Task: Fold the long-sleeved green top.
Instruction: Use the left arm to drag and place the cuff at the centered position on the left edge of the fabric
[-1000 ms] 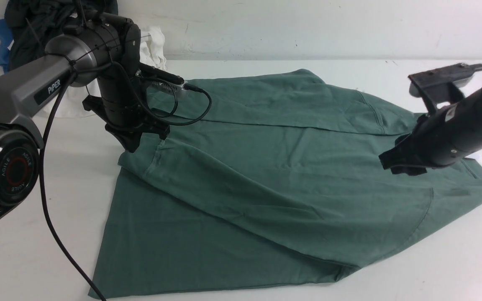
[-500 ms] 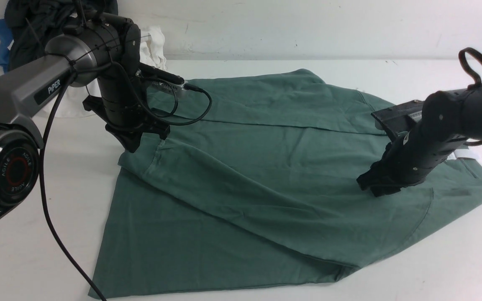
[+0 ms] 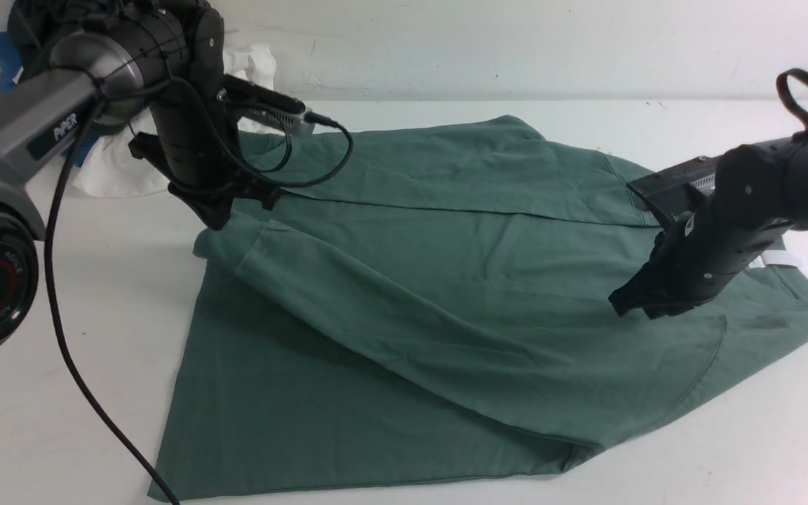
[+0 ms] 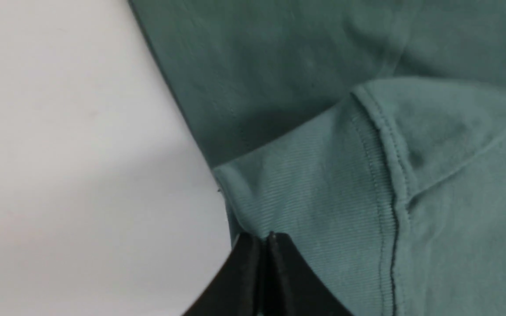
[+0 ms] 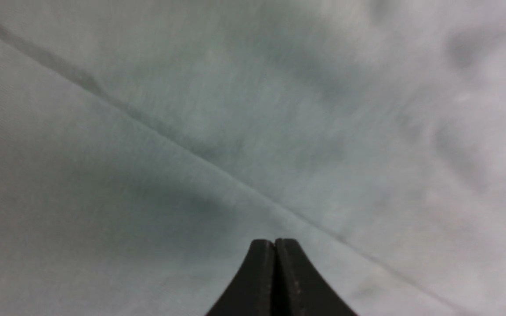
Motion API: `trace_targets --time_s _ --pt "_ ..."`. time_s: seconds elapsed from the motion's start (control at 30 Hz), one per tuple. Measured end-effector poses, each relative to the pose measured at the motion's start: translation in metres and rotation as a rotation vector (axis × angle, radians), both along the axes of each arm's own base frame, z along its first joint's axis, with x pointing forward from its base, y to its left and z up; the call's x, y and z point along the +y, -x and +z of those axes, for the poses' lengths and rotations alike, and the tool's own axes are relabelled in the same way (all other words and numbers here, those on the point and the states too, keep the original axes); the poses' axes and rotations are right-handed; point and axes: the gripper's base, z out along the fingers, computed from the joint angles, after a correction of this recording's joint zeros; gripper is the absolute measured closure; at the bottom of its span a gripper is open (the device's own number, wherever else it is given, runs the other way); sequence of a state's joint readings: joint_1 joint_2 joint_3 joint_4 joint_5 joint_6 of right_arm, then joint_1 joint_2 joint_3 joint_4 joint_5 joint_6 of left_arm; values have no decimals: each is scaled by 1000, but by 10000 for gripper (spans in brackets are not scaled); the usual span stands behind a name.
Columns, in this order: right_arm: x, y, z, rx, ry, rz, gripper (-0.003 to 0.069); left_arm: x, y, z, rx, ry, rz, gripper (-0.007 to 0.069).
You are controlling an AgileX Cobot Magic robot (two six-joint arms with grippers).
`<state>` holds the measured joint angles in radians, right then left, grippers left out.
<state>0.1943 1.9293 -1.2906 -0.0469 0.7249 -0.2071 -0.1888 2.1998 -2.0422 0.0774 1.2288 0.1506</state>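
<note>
Table [image 3: 726,449], green top [image 3: 446,294]: left gripper [image 3: 217,219] higher, right gripper [image 3: 623,306] newly closed.

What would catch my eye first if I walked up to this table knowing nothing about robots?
The big green long-sleeved top spread over the middle of the white table, partly folded. The robot's left hand pinches a ribbed cuff at the top's left edge, and the right hand, closed, points down at its right side. Other clothes are heaped at the far left.
</note>
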Motion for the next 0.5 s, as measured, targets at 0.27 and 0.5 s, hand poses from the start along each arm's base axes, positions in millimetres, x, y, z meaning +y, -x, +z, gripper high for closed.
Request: trace_targets --time_s 0.27,0.5 --pt "-3 4 29 -80 4 -14 673 5 6 6 3 13 5 631" --pt "-3 5 29 -77 9 -12 673 15 14 -50 174 -34 9 630"
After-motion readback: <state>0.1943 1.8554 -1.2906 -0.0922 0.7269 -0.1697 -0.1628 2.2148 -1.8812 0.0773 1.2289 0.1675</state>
